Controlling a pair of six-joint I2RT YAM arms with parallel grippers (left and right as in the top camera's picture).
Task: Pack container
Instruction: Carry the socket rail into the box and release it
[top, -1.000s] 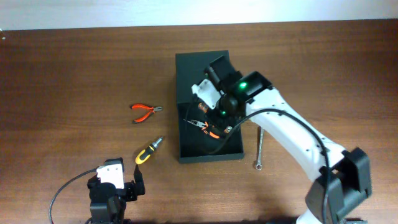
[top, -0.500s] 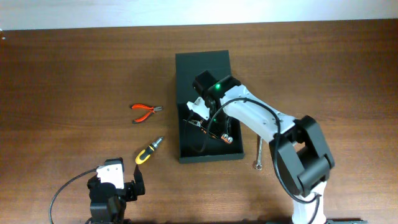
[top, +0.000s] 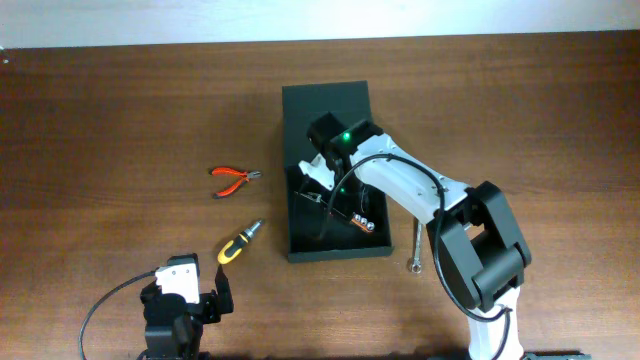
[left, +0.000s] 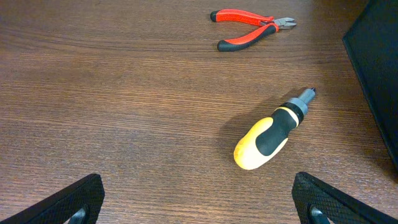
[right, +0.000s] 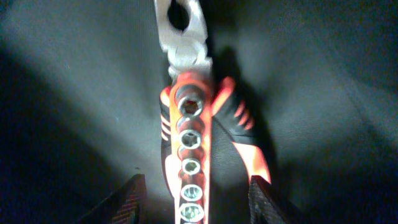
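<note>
Two arms work over a brown, wood-grained counter (top: 100, 110) in the overhead view. The container (top: 325, 110), matte dark green-black and rectangular, sits near the middle. Its far part is a flat dark panel and its near part an open tray with low walls. A glossy white right arm (top: 400, 190) reaches into the tray, and its own wrist housing hides its tip. A short socket rail (top: 362, 221) glints on the tray floor. A slim silver wrench (top: 417, 240) lies on the wood just right of the container. To the left, well apart from the box, lie red-handled pliers (top: 235, 180) and a stubby yellow-and-black screwdriver (top: 240, 243). The black left arm (top: 180, 310) is cut off at the near edge.

From the left wrist, the left fingers (left: 68, 202) show only as textured black tips in the bottom corners, spread wide over bare wood. The screwdriver's rounded handle and the pliers lie ahead of them. The container's edge is cropped at the right.

From the right wrist, the right fingers (right: 132, 200) stand apart, with the rail between them and a gap on either side. The rail's steel sockets sit in an orange strip and run out of the frame at the bottom. Under it lie orange-handled pliers (right: 180, 25) with a silver head cropped at the top. The container floor around them is dim and mostly lost in shadow.
</note>
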